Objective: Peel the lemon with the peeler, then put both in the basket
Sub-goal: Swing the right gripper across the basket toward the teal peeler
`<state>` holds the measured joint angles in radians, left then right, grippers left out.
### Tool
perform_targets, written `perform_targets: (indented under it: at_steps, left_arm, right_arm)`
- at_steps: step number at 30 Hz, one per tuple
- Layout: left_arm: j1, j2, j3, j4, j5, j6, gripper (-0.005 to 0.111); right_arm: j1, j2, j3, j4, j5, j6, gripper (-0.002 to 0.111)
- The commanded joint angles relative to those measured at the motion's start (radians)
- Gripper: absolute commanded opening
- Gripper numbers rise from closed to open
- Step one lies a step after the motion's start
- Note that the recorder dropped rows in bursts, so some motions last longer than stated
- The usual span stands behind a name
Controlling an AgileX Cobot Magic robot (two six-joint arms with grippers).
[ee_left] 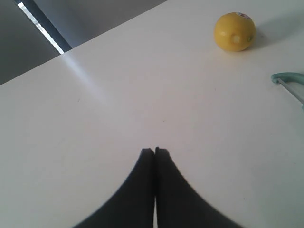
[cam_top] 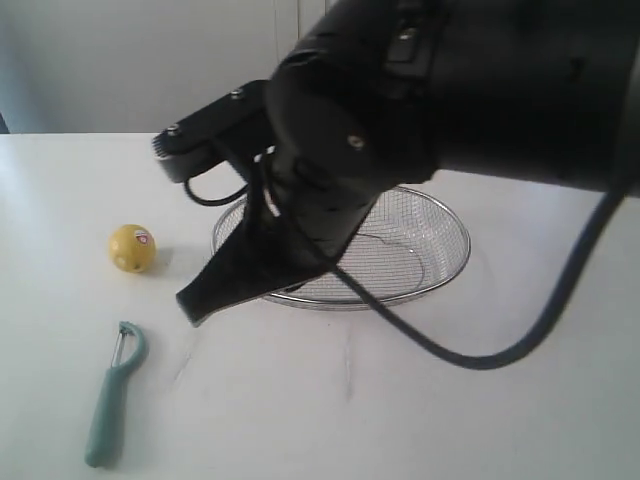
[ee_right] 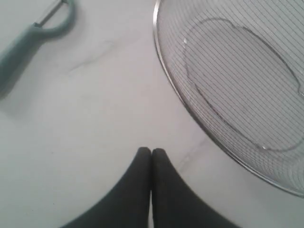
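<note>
A: Lemon (cam_top: 132,248) pos?
B: On the white table (cam_top: 400,400), left of the basket (cam_top: 420,225), well apart. Peeler (cam_top: 115,395) lies flat nearby, untouched.
A: Grippers?
B: Left gripper (ee_left: 155,152) & right gripper (ee_right: 151,151): fingers pressed together, nothing held. Right one's near the basket rim.

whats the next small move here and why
Probably open the right end effector and ease it toward the peeler, aiming for its handle. Its jaws are shut on nothing, the peeler lies free close by, and the lemon sits whole outside the empty basket. The tool likely has to be in hand before any peeling can start.
</note>
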<state>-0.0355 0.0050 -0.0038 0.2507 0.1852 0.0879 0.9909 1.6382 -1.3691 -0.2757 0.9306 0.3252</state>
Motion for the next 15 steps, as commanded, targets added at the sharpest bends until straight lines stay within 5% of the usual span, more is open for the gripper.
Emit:
perform_targets:
  at_steps: [1, 15]
  left_arm:
    - [0.001, -0.005, 0.004, -0.003, -0.005, -0.001, 0.000]
    - [0.001, -0.005, 0.004, -0.003, -0.005, -0.001, 0.000]
  right_arm:
    - [0.078, 0.066, -0.088, -0.010, -0.002, -0.063, 0.000]
    - [0.256, 0.367, -0.460, -0.014, 0.031, -0.086, 0.000]
